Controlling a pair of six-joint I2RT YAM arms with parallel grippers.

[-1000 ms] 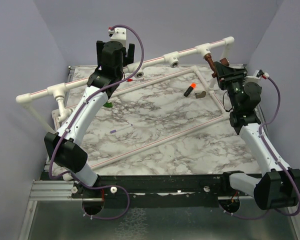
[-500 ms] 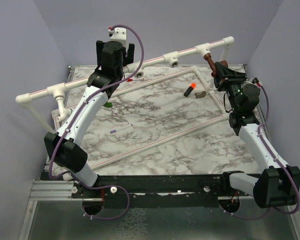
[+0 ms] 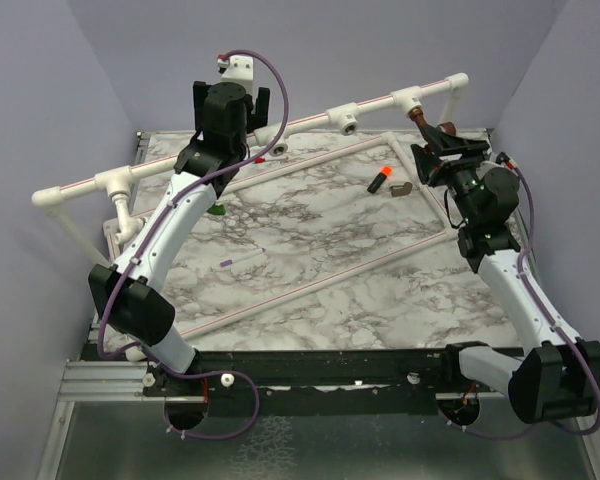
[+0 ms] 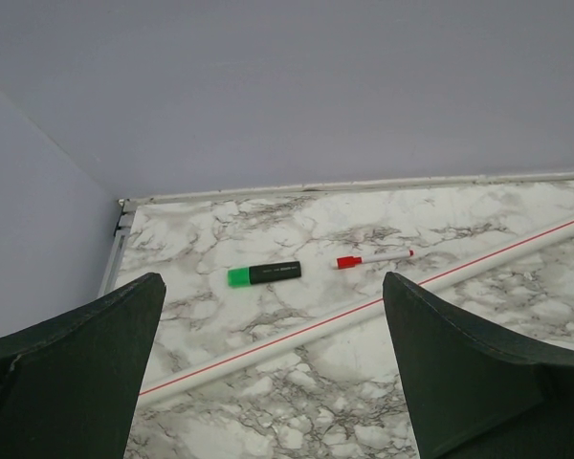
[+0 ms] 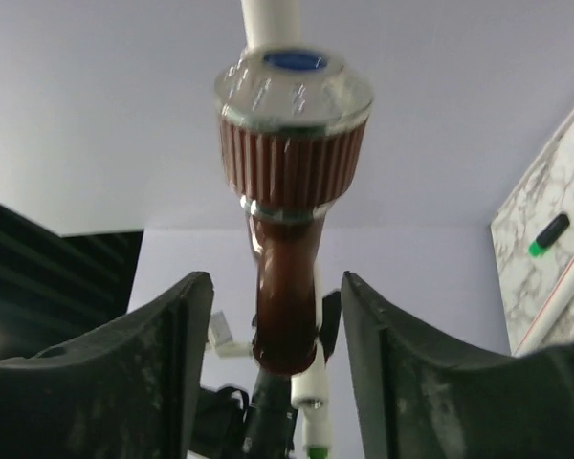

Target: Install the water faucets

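Around the reddish-brown faucet [image 5: 287, 172], right end effector [image 5: 274, 279] stands parted, gaps both sides.

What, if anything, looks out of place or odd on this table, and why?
Nothing looks spilled or broken. The odd items are a green highlighter and a red pen lying loose on the marble table near its far edge, beside the white pipe: writing tools among plumbing parts.

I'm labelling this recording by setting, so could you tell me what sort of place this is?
Probably a robot-lab test cell, not real plumbing: lilac walls box in a marble-patterned table, two arms are bolted at its near edge, and a white pipe rail with a brown faucet stands as a mock-up.
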